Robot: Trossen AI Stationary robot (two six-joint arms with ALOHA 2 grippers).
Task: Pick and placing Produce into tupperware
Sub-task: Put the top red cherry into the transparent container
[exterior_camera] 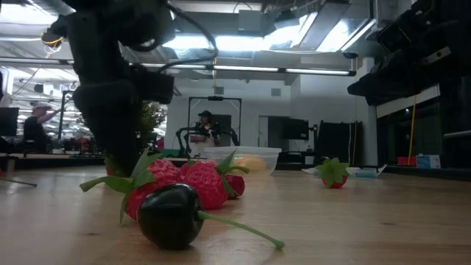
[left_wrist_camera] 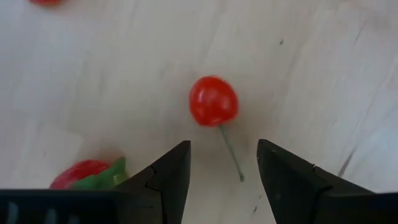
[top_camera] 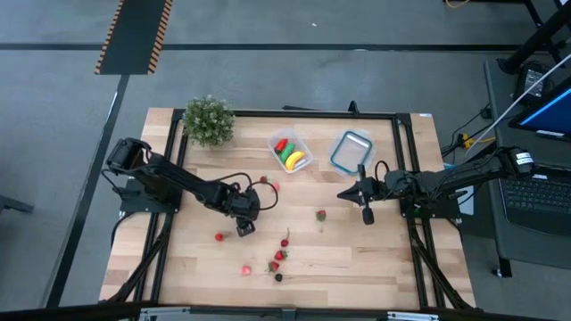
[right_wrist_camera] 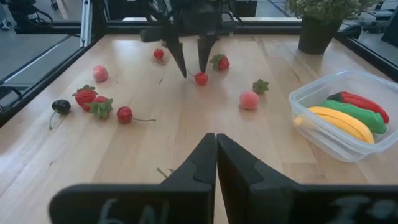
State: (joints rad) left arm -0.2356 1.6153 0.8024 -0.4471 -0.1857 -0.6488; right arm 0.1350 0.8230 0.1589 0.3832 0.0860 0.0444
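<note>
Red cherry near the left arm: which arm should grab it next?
Left. The left gripper hangs open right over the red cherry, fingers either side of its stem. The right gripper is shut, far across the table.

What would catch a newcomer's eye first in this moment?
Most striking is the left gripper, open and poised over a red cherry near the table's middle. Behind it, the clear tupperware already holds a banana, a green piece and a red pepper. The right gripper waits shut near the blue-rimmed container.
</note>
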